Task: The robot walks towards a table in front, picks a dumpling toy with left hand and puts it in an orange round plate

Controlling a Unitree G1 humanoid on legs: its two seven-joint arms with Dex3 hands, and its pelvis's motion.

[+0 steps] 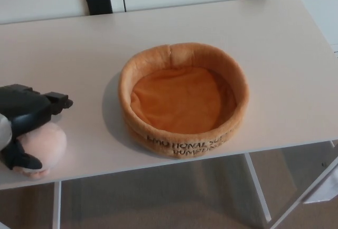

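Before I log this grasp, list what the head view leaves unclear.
- Pale pink plush dumpling toy: its top is covered by the black left hand; whether it is gripped is unclear.
- Left hand: cut off by the left edge.
- Black lettering on the orange round plush plate: too blurred to read fully.
- Right hand: out of frame.
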